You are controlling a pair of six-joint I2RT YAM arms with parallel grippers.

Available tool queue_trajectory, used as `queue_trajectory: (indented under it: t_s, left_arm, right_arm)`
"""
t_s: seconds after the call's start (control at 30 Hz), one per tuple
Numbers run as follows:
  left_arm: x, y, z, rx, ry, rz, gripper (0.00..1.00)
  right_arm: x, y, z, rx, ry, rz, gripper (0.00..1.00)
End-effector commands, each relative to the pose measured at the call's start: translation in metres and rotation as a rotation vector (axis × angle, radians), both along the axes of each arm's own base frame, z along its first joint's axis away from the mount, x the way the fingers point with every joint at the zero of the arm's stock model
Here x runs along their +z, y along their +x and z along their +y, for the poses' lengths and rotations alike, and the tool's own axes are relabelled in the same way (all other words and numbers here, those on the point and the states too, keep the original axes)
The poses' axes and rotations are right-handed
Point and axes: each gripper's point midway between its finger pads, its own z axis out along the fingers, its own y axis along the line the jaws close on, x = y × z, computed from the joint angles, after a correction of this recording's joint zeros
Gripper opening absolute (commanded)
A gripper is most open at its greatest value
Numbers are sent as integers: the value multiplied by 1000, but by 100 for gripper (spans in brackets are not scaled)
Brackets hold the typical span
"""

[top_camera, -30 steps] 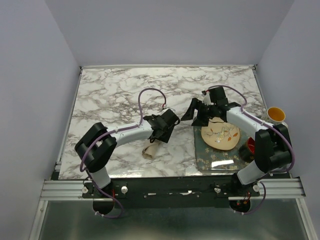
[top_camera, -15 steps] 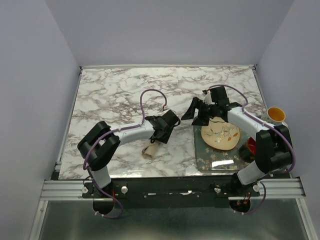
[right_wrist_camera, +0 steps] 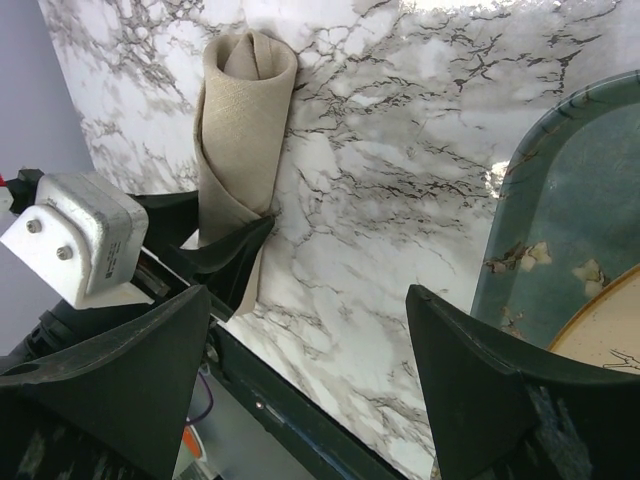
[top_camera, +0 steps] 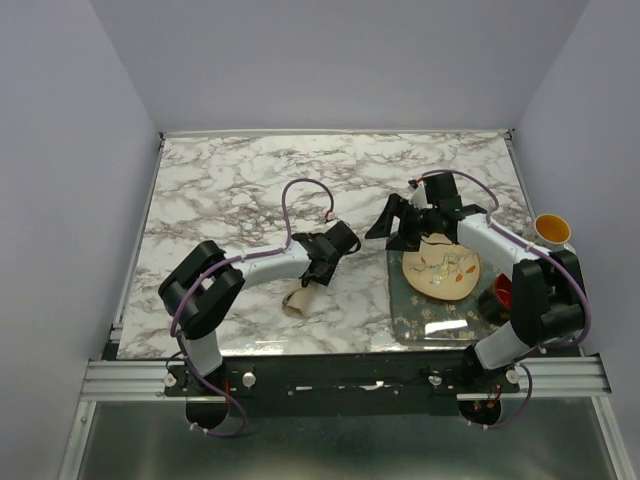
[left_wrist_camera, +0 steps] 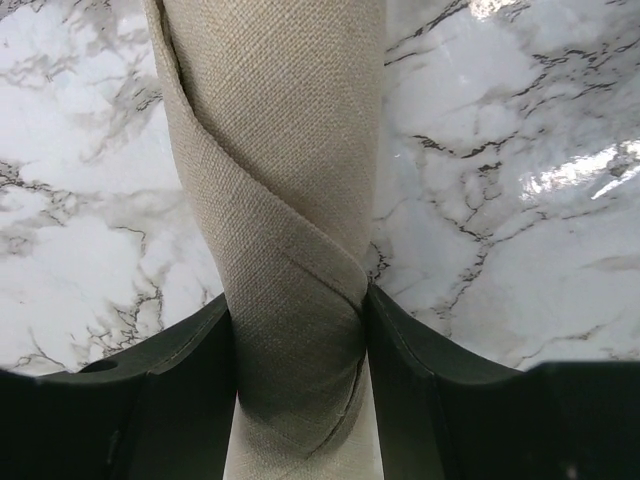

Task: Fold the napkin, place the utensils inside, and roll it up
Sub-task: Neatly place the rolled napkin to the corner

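Observation:
The napkin (top_camera: 300,297) is a tan cloth rolled into a tight tube lying on the marble table. It fills the left wrist view (left_wrist_camera: 280,150) and also shows in the right wrist view (right_wrist_camera: 245,120). My left gripper (top_camera: 312,274) is shut on the roll, both fingers (left_wrist_camera: 170,390) pressed against its sides. My right gripper (top_camera: 392,228) is open and empty above the table between the roll and the plate. No orange utensil shows; whether it is inside the roll cannot be told.
A round tan patterned plate (top_camera: 441,270) sits on a teal placemat (top_camera: 425,315) at the right. A red cup (top_camera: 501,292) and a yellow-lined cup (top_camera: 550,230) stand at the right edge. The placemat corner shows in the right wrist view (right_wrist_camera: 570,200).
The left arm has come down slightly, its gripper closing on the rolled napkin. The right gripper has shifted a little.

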Motion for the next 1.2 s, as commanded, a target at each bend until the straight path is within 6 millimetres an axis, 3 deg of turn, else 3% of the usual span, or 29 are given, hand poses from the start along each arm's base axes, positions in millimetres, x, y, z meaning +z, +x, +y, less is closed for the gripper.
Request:
queue_trajectory:
  t_s: [0.0, 0.27, 0.4, 0.73, 0.97, 1.0, 1.17]
  left_arm:
    - [-8, 13, 19, 24, 117, -48, 53]
    - [1, 43, 35, 69, 152, -79, 46]
    - [8, 68, 58, 117, 171, -90, 45]
    - [25, 146, 111, 176, 225, -125, 43]
    - [18, 200, 162, 155, 244, -124, 43]
    - [16, 206, 176, 170, 257, -114, 41]
    - [9, 232, 187, 107, 207, -105, 40]
  right_arm:
    - [10, 0, 0, 16, 24, -41, 87]
    - [15, 3, -1, 18, 35, -49, 87]
    - [15, 3, -1, 18, 41, -46, 87]
    - [40, 11, -11, 0, 83, -97, 87]
    - [41, 10, -19, -10, 87, -106, 87]
    - [42, 9, -18, -4, 92, -106, 87]
    - [45, 10, -16, 4, 102, -110, 87]
